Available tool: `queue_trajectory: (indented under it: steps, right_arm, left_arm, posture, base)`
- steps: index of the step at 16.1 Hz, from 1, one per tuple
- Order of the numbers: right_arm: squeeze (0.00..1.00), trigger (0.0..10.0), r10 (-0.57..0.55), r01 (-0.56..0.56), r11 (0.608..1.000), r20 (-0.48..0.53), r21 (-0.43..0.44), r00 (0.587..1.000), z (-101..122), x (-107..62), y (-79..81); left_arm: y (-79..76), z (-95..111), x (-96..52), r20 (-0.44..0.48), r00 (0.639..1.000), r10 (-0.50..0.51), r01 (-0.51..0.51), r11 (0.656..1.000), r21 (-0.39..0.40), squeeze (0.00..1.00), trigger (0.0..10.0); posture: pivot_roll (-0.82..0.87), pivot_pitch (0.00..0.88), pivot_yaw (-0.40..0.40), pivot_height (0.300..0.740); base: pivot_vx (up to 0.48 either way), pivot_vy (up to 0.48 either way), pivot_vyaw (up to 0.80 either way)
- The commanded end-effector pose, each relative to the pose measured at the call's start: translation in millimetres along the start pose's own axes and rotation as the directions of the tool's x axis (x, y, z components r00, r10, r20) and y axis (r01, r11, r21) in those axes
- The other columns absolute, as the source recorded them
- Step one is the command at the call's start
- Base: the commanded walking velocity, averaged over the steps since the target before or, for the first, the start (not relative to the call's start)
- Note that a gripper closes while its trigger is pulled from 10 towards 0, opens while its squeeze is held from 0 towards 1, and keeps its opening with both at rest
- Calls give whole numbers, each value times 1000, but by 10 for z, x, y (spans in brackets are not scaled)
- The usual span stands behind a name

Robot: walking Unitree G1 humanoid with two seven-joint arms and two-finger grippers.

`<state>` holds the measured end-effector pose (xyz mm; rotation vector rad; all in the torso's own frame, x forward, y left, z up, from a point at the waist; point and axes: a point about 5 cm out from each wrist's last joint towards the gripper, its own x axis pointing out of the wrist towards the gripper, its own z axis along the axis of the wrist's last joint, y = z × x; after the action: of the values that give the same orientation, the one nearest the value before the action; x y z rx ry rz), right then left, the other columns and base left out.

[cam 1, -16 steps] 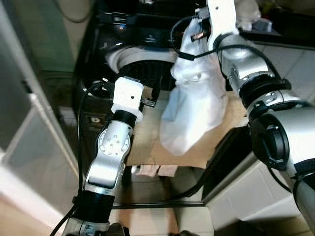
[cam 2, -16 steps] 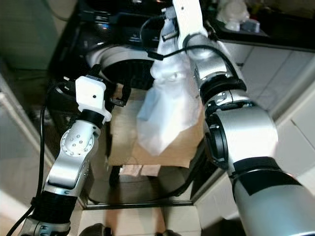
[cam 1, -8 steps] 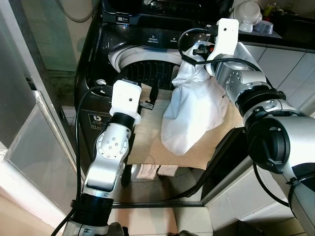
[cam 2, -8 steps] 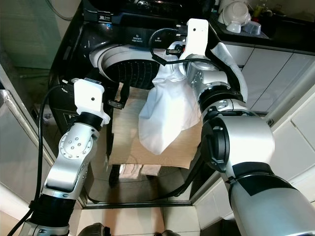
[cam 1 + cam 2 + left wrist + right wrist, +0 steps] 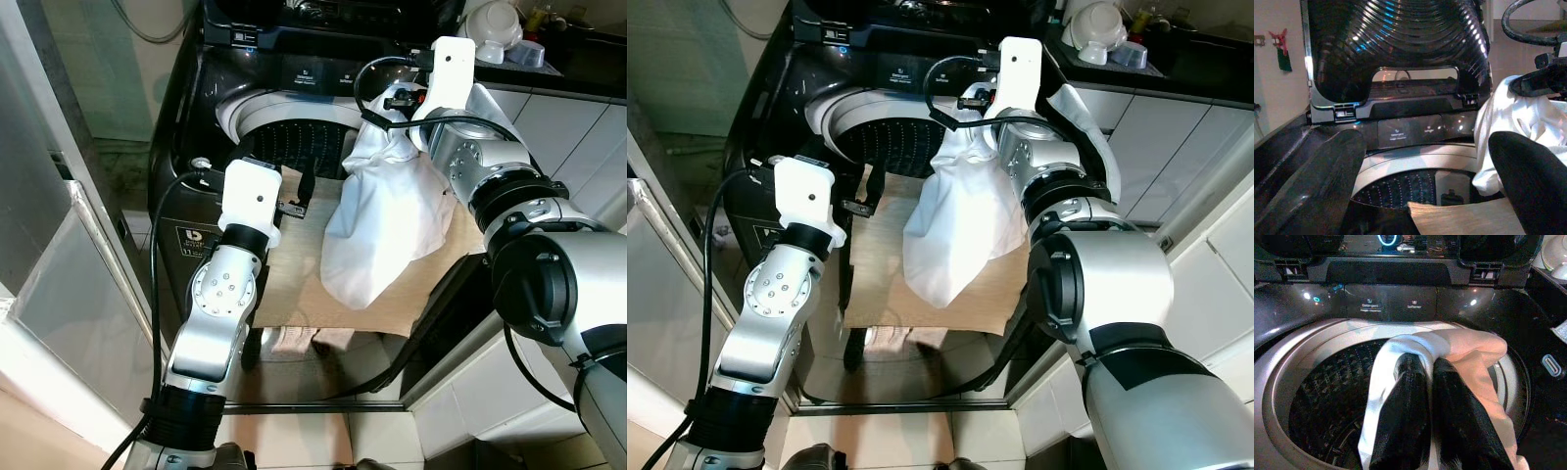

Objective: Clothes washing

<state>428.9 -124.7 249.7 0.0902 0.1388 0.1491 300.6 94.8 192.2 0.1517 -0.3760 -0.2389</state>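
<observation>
White cloth (image 5: 384,220), a soft garment, hangs in a long bunch from your right gripper (image 5: 1422,382), whose two black fingers (image 5: 1403,396) are pinched together on its top edge, with fabric wrapped over and around both fingertips. You hold it just above the right side of the opening of the washing machine (image 5: 211,108), a black top-loader with its lid raised, and the lower end of the cloth drapes down over a brown board (image 5: 313,284) that lies in front of the machine. The steel drum (image 5: 1317,396) sits under the gripper; what you can see of its perforated wall is bare metal, and its bottom is partly hidden by the cloth. On the control panel (image 5: 1391,301) there are two small white labels with icons, too small for you to read, and a blue ring light glows above them. A square white emblem on the machine's dark front panel is also unreadable. Your left gripper (image 5: 1430,196) waits near the front-left edge of the machine, its fingers spread wide apart and holding nothing, with the cloth just beside one fingertip. To your right, a white bowl (image 5: 493,22) rests on a dark countertop (image 5: 588,59) above white cabinets.
</observation>
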Motion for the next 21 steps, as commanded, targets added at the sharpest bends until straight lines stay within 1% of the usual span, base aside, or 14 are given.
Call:
queue_trajectory:
  steps: [1,4,5,6,7,8,9,16,17,18,19,20,21]
  right_arm:
    - [0,10000,-14,15,1000,-6,24,1000,-1,-5,-42]
    - [0,10000,-14,15,1000,-6,24,1000,-1,-5,-42]
    - [1000,10000,-51,50,994,-5,-97,999,1,-7,-64]
    - [1000,10000,-67,69,978,19,-197,998,31,-10,-78]
    - [1000,10000,-71,76,978,32,-196,997,49,-12,-89]
    - [604,10000,-77,83,977,38,-197,996,58,-13,-99]
    - [0,10000,-87,97,976,58,-194,994,84,-18,-119]
    - [0,10000,-82,95,973,71,-208,994,86,-14,-91]
    - [1000,10000,-92,101,986,74,-136,993,96,-16,-106]
    - [1000,10000,-83,92,983,64,-159,994,94,-15,-100]
    - [1000,10000,-88,137,859,121,-494,989,167,-20,-85]
    - [1000,10000,-54,123,754,126,-646,991,170,-18,-45]
    - [1000,10000,-53,136,689,138,-712,989,166,-21,-51]
  left_arm:
    - [-23,55,8,19,1000,-5,5,1000,-6,0,10000]
    - [-23,55,8,19,1000,-5,5,1000,-6,0,10000]
    - [-43,37,18,2,1000,-22,22,1000,-16,0,10000]
    - [-55,28,24,-4,1000,-31,31,999,-21,0,10000]
    - [-61,28,25,-4,999,-32,32,999,-21,0,10000]
    - [-64,26,26,-4,999,-32,31,999,-22,0,10000]
    - [-73,21,28,-5,1000,-31,31,999,-25,0,10000]
    - [-83,14,32,-8,999,-31,31,999,-28,0,10000]
    - [-85,11,29,-9,1000,-30,29,999,-29,0,10000]
    - [-86,8,27,-11,1000,-28,28,999,-30,0,10000]
    - [-85,5,22,-13,1000,-27,27,999,-29,0,10000]
    - [-81,2,17,-15,1000,-26,25,999,-29,0,10000]
    - [-78,0,16,-16,1000,-25,24,999,-29,0,10000]
  posture:
    - [87,0,-137,740]
    - [87,0,-137,740]
    - [58,0,-116,740]
    - [52,0,-113,740]
    - [51,0,-115,740]
    - [51,0,-116,740]
    - [52,0,-122,740]
    - [51,0,-125,740]
    - [52,0,-130,740]
    - [54,0,-131,740]
    - [57,0,-134,740]
    - [57,0,-133,740]
    - [57,0,-135,740]
  base:
    - [0,0,0]
    - [0,0,0]
    - [0,0,0]
    - [0,0,0]
    - [0,0,0]
    - [0,0,0]
    - [0,0,0]
    - [0,0,0]
    - [0,0,0]
    - [0,0,0]
    - [0,0,0]
    - [0,0,0]
    - [0,0,0]
